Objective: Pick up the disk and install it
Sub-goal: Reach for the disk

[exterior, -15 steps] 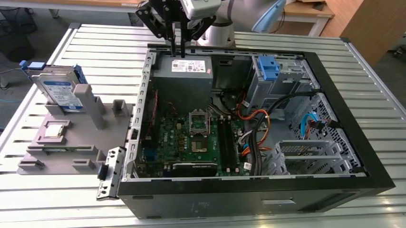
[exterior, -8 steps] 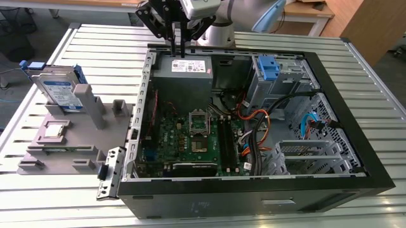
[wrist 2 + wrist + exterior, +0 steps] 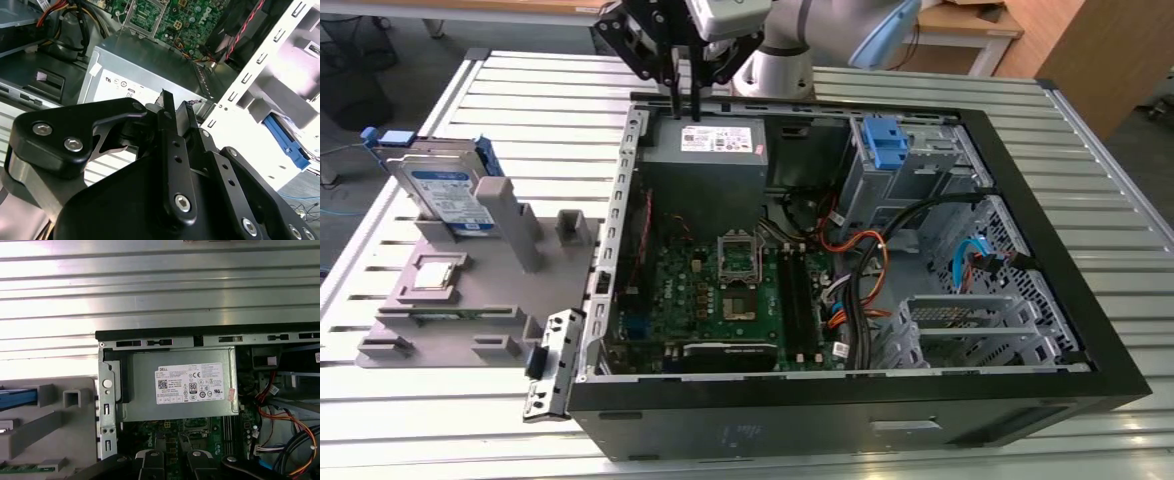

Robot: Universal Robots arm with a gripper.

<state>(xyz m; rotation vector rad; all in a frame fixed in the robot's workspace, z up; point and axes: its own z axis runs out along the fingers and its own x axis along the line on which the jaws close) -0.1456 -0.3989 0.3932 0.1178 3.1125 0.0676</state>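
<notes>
Closest, our black pincer (image 3: 687,115) hangs part open, empty, over the grey white-labelled box (image 3: 707,140). We see the silver-grey blue-framed disk (image 3: 443,188) upright in a grey holder (image 3: 454,310) at the slatted table's (image 3: 520,90) edge, exterior view's left.

- A ribbed metal surface (image 3: 427,120), brightly lit, spans the scene.
- A wooden cabinet (image 3: 1101,50) and a wooden desk (image 3: 974,25) stand behind it.
- Grey floor (image 3: 1141,150) lies at the exterior view's right.
</notes>
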